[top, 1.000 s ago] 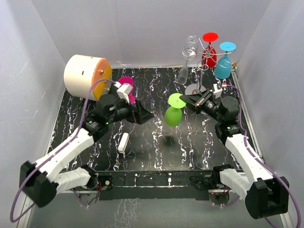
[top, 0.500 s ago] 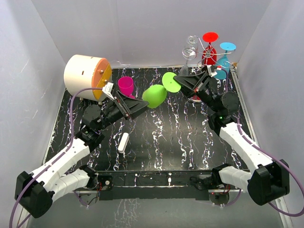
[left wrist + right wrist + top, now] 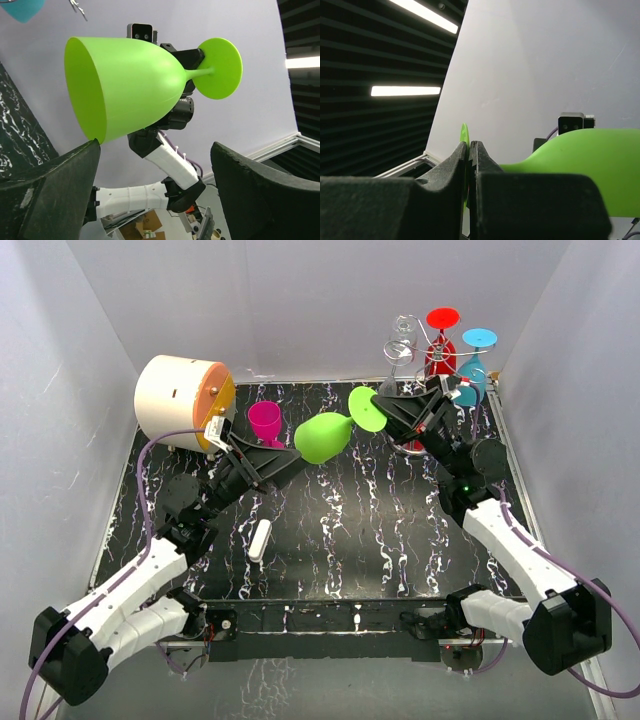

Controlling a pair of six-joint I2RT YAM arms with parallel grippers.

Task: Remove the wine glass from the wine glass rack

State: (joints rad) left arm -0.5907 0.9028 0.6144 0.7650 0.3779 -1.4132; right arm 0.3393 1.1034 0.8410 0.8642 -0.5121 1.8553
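A green wine glass [image 3: 322, 436] lies on its side in the air, bowl to the left, foot to the right. My right gripper [image 3: 378, 412] is shut on the glass's flat foot [image 3: 464, 136]; the bowl [image 3: 585, 162] fills the right of the right wrist view. My left gripper [image 3: 292, 458] is open just below and left of the bowl. In the left wrist view the glass [image 3: 130, 85] hangs above the open gripper [image 3: 155, 175], its rim close to the left finger [image 3: 55, 192]. The wire rack [image 3: 418, 338] stands at the back right with red [image 3: 440, 352], blue [image 3: 470, 380] and clear [image 3: 392, 380] glasses hanging.
A pink glass [image 3: 265, 421] stands upright on the black marbled table [image 3: 340, 540]. A cream drum [image 3: 180, 400] with an orange face lies at the back left. A small white cylinder [image 3: 260, 540] lies on the table in front of the left arm. White walls enclose the table.
My right gripper has lifted the green glass from mid-table up and back and turned it on its side. My left gripper has risen under the bowl.
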